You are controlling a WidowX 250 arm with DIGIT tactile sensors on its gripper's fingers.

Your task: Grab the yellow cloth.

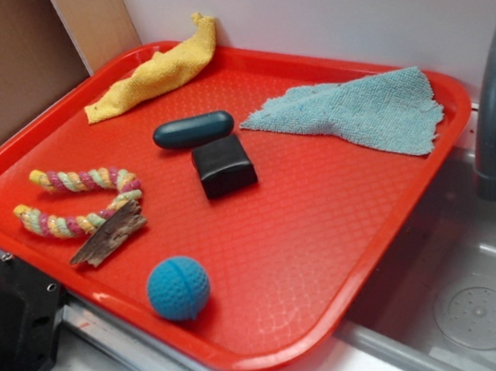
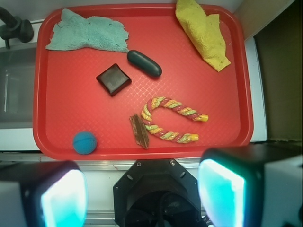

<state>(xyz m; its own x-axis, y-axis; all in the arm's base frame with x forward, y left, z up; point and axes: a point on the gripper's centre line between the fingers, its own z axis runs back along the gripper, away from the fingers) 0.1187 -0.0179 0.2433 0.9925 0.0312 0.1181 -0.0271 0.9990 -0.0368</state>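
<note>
Claw point(image 2: 142, 198) hangs wide open and empty at the wrist view's bottom edge, well short of the yellow cloth point(image 2: 203, 33), which lies at the upper right of the tray point(image 2: 57, 142), long axis running diagonally down-right.

The mustard-yellow fuzzy terry cloth point(image 1: 156, 72) point(image 2: 204, 32) and pale teal-blue terry cloth point(image 1: 363, 110) point(image 2: 88, 33) lie on a bright red plastic tray point(image 1: 286, 254) point(image 2: 71, 99) embossed with a fine diamond pattern; the braided rope toy point(image 1: 78, 201) point(image 2: 173, 118) twists yellow, pink and green; a ribbed rubber ball point(image 1: 178, 288) point(image 2: 84, 143) is blue; a glossy square block point(image 1: 223, 165) point(image 2: 113, 79) is near-black
</note>
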